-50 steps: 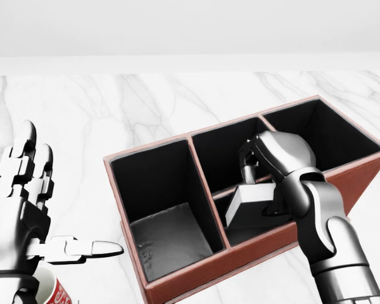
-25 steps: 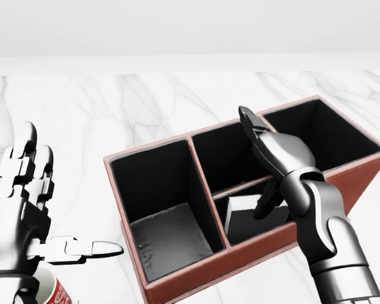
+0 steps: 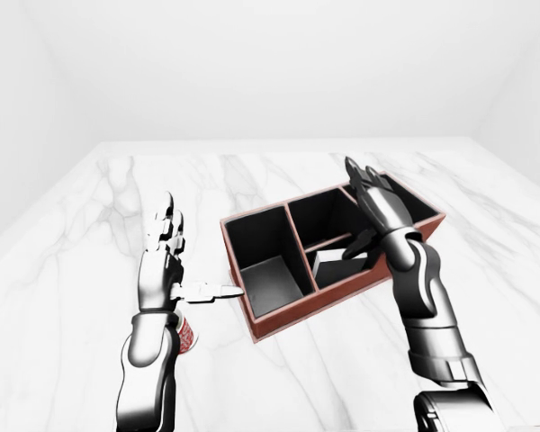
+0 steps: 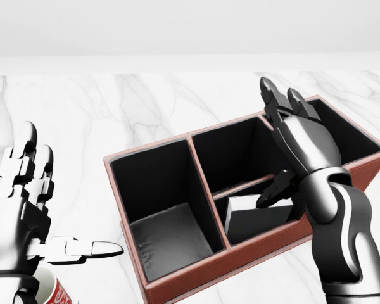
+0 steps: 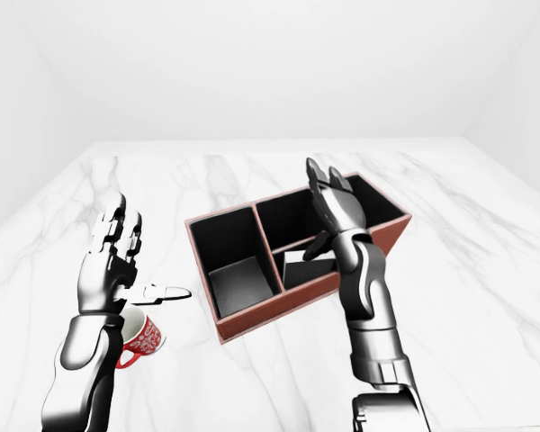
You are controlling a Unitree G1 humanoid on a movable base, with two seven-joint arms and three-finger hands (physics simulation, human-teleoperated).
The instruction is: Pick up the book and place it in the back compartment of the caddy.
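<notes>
Right robot hand (image 4: 297,142) open — above book (image 4: 256,217)

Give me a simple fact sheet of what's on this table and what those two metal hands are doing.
surface: white marble table
caddy: red-brown box with black inside, four compartments visible
book: dark, lying tilted in the small middle compartment at the lower side of the head view
right hand: open, raised over the caddy, holding nothing
left hand: open, fingers up, thumb pointing toward the caddy, apart from it
mug: red and white patterned, beneath the left hand
other compartments: no objects visible inside
</notes>
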